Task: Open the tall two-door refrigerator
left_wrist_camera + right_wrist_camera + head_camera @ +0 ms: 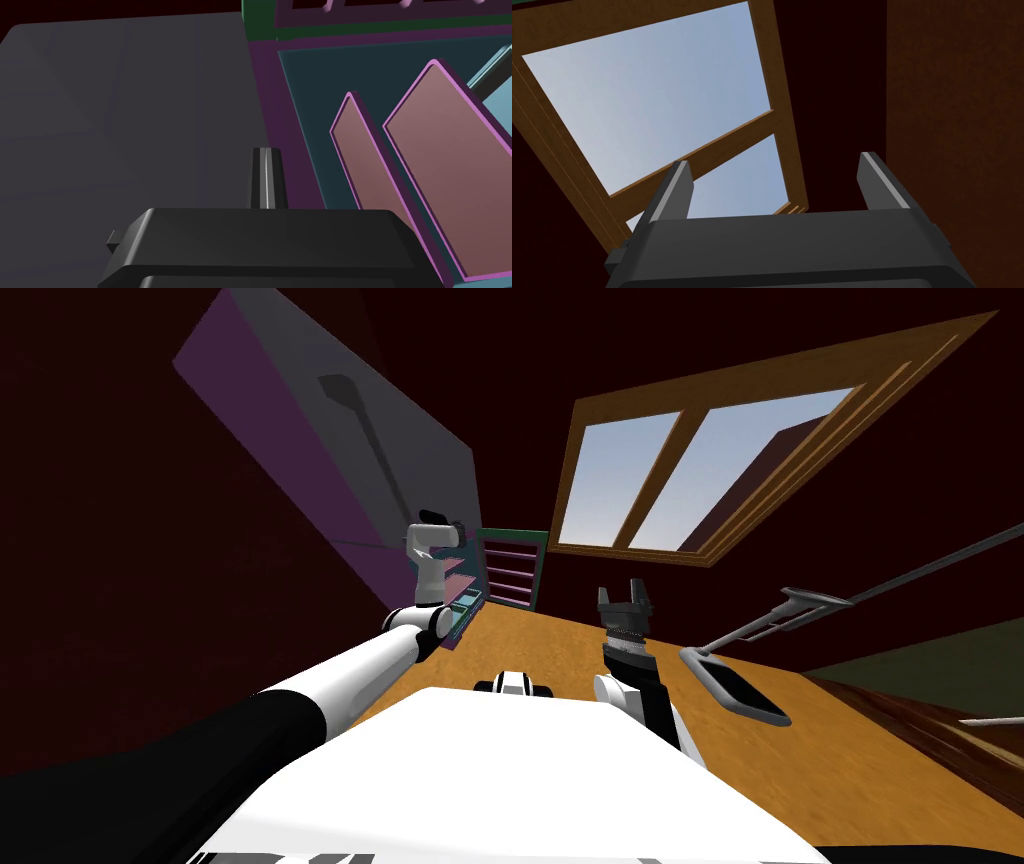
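At our left the grey refrigerator door (330,438) is still shut; we judge it rigid and heavy, best taken by its long dark handle (375,453). Our left gripper (266,152), blades together and empty, is at its edge beside pink shelves (440,175); our right gripper (621,588) gapes, empty.

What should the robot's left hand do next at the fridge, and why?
Probably ease the left gripper, shut, forward to push the green-edged door wider. That door already stands open ahead of it, with pink shelves showing beside the grey door.
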You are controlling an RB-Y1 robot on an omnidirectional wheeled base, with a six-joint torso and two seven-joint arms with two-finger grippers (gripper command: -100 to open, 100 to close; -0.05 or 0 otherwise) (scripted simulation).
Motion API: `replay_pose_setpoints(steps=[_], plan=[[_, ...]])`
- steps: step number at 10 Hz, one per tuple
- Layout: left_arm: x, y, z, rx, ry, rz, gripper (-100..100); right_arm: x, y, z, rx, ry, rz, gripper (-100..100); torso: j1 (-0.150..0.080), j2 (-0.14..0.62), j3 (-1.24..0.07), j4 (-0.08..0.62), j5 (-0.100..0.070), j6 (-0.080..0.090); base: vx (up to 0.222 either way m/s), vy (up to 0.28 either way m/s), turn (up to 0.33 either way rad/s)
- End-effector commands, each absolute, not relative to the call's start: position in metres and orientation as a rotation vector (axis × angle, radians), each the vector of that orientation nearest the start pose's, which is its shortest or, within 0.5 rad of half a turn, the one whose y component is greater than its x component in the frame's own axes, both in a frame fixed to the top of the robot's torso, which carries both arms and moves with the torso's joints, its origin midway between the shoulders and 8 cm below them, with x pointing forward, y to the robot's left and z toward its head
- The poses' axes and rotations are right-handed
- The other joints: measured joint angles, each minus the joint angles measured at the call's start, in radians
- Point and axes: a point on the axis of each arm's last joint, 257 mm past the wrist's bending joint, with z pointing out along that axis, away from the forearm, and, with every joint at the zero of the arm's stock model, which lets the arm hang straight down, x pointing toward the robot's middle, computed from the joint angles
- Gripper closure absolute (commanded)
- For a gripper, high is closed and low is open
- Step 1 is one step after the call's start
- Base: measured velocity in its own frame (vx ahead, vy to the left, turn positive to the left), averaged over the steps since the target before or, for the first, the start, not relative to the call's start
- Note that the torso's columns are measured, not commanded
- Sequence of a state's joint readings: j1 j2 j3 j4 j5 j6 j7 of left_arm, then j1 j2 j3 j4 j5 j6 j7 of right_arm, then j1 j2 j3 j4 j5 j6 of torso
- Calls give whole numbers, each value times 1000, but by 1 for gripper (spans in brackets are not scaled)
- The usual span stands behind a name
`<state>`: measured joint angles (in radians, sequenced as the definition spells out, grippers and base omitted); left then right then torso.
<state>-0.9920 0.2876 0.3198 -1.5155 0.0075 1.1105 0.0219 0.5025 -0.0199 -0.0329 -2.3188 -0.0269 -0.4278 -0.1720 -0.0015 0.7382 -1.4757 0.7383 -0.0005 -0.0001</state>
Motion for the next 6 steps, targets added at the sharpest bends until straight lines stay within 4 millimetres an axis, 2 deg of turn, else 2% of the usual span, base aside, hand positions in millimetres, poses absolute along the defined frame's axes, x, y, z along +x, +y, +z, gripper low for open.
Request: replay_pose_setpoints(steps=[1, 2, 3, 4, 5, 6], plan=[[670, 319, 110, -1393, 1196, -997, 100, 346, -292, 28, 752, 584, 1437, 0, 3, -1, -1, -1, 1, 0, 78, -298, 43], [669, 332, 111, -1406, 1170, -976, 100, 346, -292, 28, 752, 584, 1437, 0, 2, -2, -2, -1, 1, 0, 96, -302, 89], [669, 332, 111, -1406, 1170, -976, 100, 346, -292, 28, 752, 584, 1437, 0, 2, -2, -2, -1, 0, 0, 48, -259, 32], [667, 344, 113, -1418, 1145, -955, 100, 346, -292, 28, 751, 584, 1437, 0, 3, 1, 0, 0, 1, 0, 36, -268, 45], [667, 344, 113, -1418, 1145, -955, 100, 346, -292, 28, 752, 584, 1437, 0, 2, 2, 1, 0, 1, 0, 12, -258, 32], [667, 342, 113, -1416, 1148, -958, 100, 346, -292, 28, 751, 584, 1437, 0, 2, 3, 1, 1, 1, 0, -1, -112, 7]])
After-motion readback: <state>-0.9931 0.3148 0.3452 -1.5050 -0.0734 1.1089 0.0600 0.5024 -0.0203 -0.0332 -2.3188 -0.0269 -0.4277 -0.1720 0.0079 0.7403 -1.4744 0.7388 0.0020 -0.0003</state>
